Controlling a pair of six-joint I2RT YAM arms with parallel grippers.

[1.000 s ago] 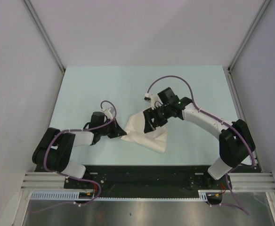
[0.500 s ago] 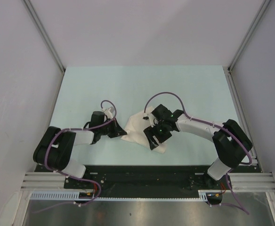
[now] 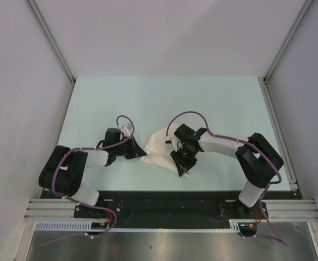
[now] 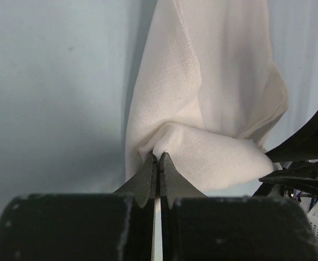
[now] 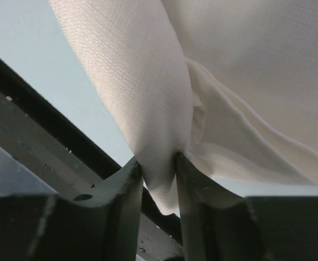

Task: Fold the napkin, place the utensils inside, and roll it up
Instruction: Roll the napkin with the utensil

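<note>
The white napkin (image 3: 158, 142) lies crumpled on the pale table between both arms. My left gripper (image 3: 142, 154) is shut on its left corner; in the left wrist view the fingertips (image 4: 150, 167) pinch the cloth (image 4: 202, 81) tight. At the napkin's near right end my right gripper (image 3: 181, 163) has its jaws against both sides of a thick fold of cloth (image 5: 148, 98). That fold hangs down between the fingers (image 5: 127, 179). The utensils are out of view.
The black base rail (image 3: 164, 198) runs along the table's near edge, close under the right gripper, and shows as dark bars (image 5: 39, 125) in the right wrist view. Grey walls with metal posts (image 3: 53, 41) enclose the table (image 3: 164, 98).
My right arm has swung toward me and down over the napkin's near right end. Its jaws have narrowed onto a fold. The left arm has stayed still.
</note>
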